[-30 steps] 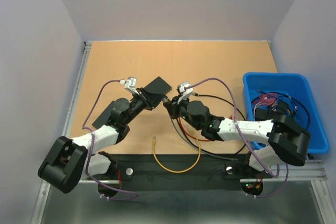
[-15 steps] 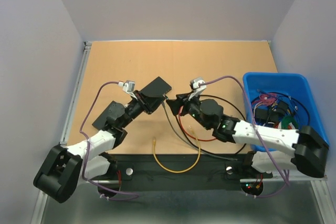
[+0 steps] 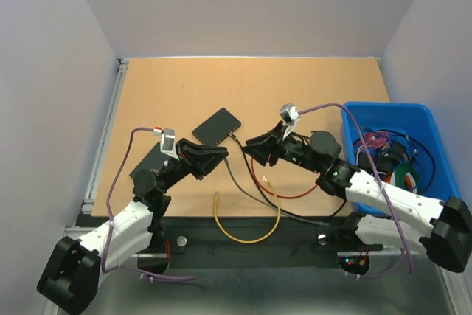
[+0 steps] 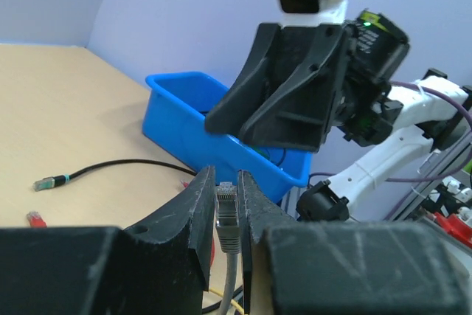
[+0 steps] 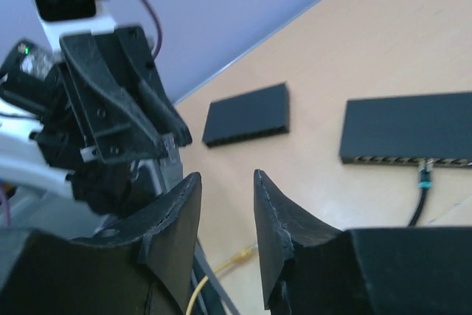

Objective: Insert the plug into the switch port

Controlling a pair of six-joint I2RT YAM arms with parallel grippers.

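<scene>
My left gripper (image 4: 225,175) is shut on a grey plug (image 4: 226,208), which stands upright between the fingers with its grey cable (image 3: 237,181) trailing down. In the top view the left gripper (image 3: 221,154) hovers just near-side of the black switch (image 3: 219,126), a little apart from it. The right gripper (image 3: 247,145) faces it from the right, open with nothing between its fingers (image 5: 276,212). In the right wrist view the switch (image 5: 409,134) shows its port row, with a black cable's plug (image 5: 424,178) in one port.
A second black switch (image 5: 247,114) lies left of the first, partly under my left arm (image 3: 151,164). A yellow cable (image 3: 247,235) loops near the front edge. Red and black cables (image 3: 284,195) cross the middle. A blue bin (image 3: 391,119) with cables stands at right.
My left arm has drawn back from the switch toward the near left, still shut. The right gripper has opened and shifted to the right.
</scene>
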